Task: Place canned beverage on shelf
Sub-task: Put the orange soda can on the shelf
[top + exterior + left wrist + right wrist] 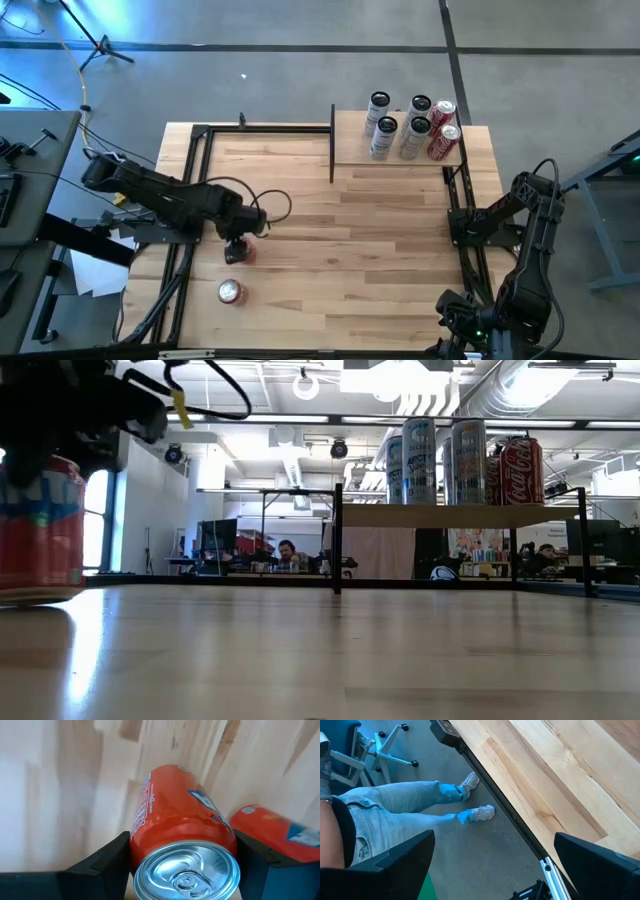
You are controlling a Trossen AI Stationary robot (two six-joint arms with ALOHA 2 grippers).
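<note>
A large striped wooden table (330, 230) is seen from above, ringed by a thin black frame. At its far right corner a small light-wood shelf (350, 150) is raised on black posts, and six cans (412, 128) are gathered upright on the right part of it: silver ones toward the left and red ones (445, 132) at the right end. In the low view the same cans are shown standing in a row on the board, well above the tabletop. The left arm (160, 195) is stretched from the left edge over the table, and its gripper (236, 248) holds an upright orange can (180, 827) just above the tabletop at the near left, well apart from the shelf. In the left wrist view the two dark fingers (107, 857) are pressed against opposite sides of this can, so it is gripped between them, with its silver top turned toward the camera. A second orange can (231, 292) is left standing just nearer the front edge. The right arm (520, 250) is folded off the table's right edge, and its gripper (492, 865) is held wide open with nothing between the fingers; below it a seated person's legs (420, 805) in light jeans and pale shoes are seen on the grey floor.
</note>
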